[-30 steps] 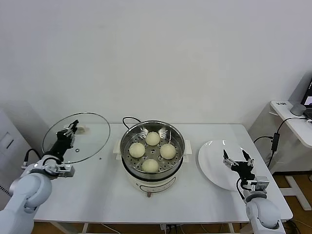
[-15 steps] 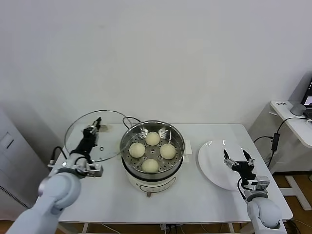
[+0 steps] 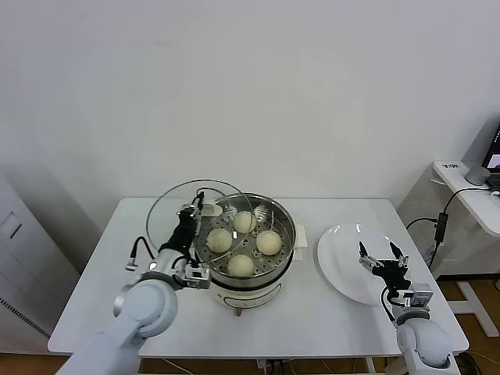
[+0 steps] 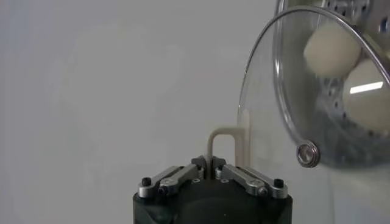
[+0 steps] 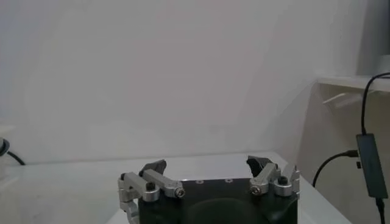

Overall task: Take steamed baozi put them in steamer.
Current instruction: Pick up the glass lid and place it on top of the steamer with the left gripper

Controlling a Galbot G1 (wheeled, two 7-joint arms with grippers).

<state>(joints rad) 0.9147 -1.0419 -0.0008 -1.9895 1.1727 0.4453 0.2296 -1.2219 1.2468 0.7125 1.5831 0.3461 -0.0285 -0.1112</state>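
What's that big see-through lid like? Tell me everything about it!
The glass lid is round and clear, with a thin metal rim and a small metal vent ring. Its white loop handle is pinched in the robot's left hand, which is shut on it. The lid is tilted, held up off the table, partly over the left edge of the steamer. You can see the baozi through it.

**Robot test room, not a kitchen**

A plain white table (image 3: 328, 312) stands against a bare white wall (image 3: 250, 86), with a power cable (image 3: 437, 223) trailing to a second desk (image 3: 473, 195) carrying a monitor (image 3: 494, 152), suggesting a lab or office workspace.
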